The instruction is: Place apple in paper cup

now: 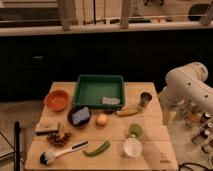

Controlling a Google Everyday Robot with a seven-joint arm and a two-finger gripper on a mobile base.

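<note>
The apple [101, 119] is small, round and yellow-orange, and sits on the wooden table [150, 160] near its middle, just right of a dark bowl [79, 116]. The white paper cup [132, 147] stands near the front edge, to the right of and nearer than the apple. My white arm [186, 85] reaches in from the right. The gripper [169, 116] hangs by the table's right edge, well away from both the apple and the cup.
A green tray [99, 85] holding a grey item is at the back. An orange bowl [56, 100] is at the left. A banana [128, 111], a metal cup [145, 99] and a small round green thing [135, 130] lie between gripper and apple. A green pepper [97, 148] and a brush [55, 155] lie in front.
</note>
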